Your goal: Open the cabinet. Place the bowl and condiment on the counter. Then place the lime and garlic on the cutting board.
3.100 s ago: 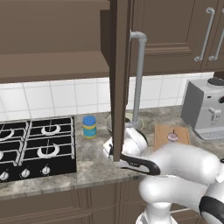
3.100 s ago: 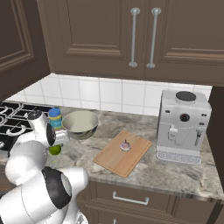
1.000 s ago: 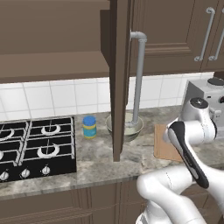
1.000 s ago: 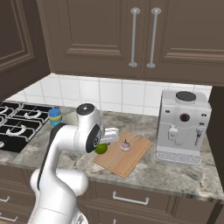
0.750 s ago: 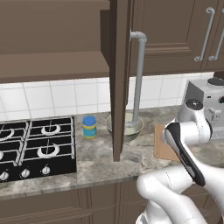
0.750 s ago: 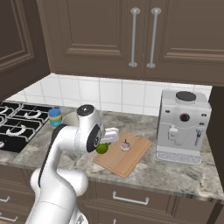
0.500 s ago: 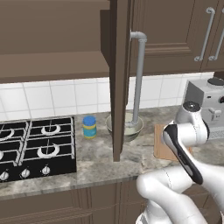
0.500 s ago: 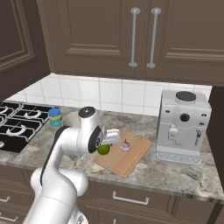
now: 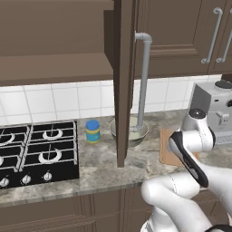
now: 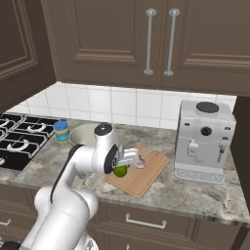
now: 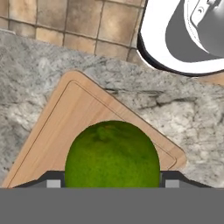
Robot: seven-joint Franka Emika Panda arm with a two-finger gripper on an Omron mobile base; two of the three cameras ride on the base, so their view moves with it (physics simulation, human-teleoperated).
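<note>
My gripper (image 10: 123, 167) is shut on the lime (image 10: 120, 171), holding it over the near-left corner of the cutting board (image 10: 144, 177). In the hand view the lime (image 11: 112, 157) sits between the two fingertips (image 11: 53, 182), with the cutting board (image 11: 65, 127) right under it. The garlic (image 10: 140, 163) lies on the board just right of the gripper. The bowl (image 10: 82, 135) and the condiment (image 10: 61, 132) stand on the counter (image 10: 188, 194) to the left. The cabinet door (image 9: 123, 81) hangs open, edge-on, partly hiding the bowl (image 9: 133, 134); the condiment (image 9: 93, 131) is left of it.
A grey coffee machine (image 10: 205, 141) stands right of the board. A black gas hob (image 9: 36, 154) fills the counter's left end. The open door and its bar handle (image 9: 142, 81) jut out over the counter above the bowl. Shut wall cabinets (image 10: 156, 44) hang behind.
The arm swung from low beside the bowl rightwards to the board, carrying the lime. In the last second the gripper sank slightly towards the board, still shut on the lime.
</note>
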